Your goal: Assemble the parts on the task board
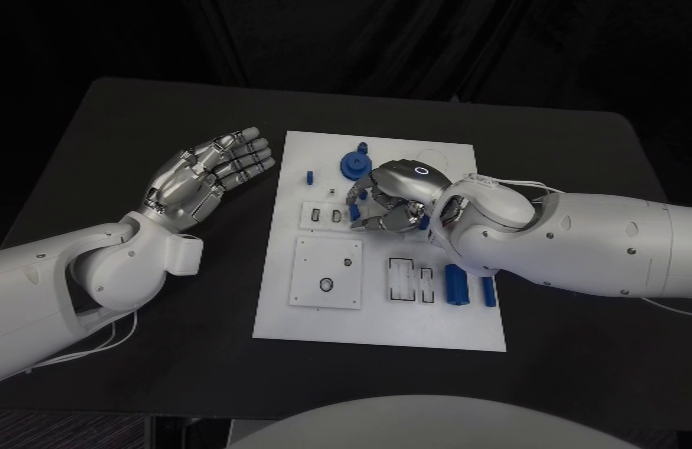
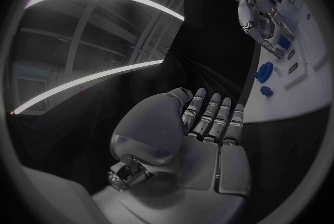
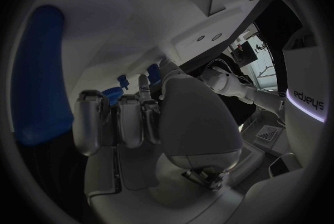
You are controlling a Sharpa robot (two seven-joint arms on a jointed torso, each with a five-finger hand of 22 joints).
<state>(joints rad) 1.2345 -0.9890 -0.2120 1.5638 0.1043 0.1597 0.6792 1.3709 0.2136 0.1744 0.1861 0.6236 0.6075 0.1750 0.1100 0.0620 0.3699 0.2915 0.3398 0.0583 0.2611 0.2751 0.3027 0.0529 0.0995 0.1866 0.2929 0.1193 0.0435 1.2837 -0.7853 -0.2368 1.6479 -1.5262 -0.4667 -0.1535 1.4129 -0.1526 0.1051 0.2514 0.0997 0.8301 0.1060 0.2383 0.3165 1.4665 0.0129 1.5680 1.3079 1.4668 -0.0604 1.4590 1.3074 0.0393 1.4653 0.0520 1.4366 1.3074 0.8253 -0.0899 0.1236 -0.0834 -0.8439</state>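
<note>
I count one white task board (image 1: 378,309) on one black table (image 1: 591,359). On the board I make out five blue parts clear of the hand: a gear-like round piece (image 1: 356,164), a small peg (image 1: 307,178), a little clip (image 1: 353,212), and two upright blocks (image 1: 456,285) (image 1: 488,290). Two hands: left (image 1: 205,176), right (image 1: 397,197).

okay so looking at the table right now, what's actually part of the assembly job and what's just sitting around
Part of the job: task board; blue gear; blue peg; blue blocks; right hand, over the board.

Just around: black table; left hand, empty, off the board.
</note>
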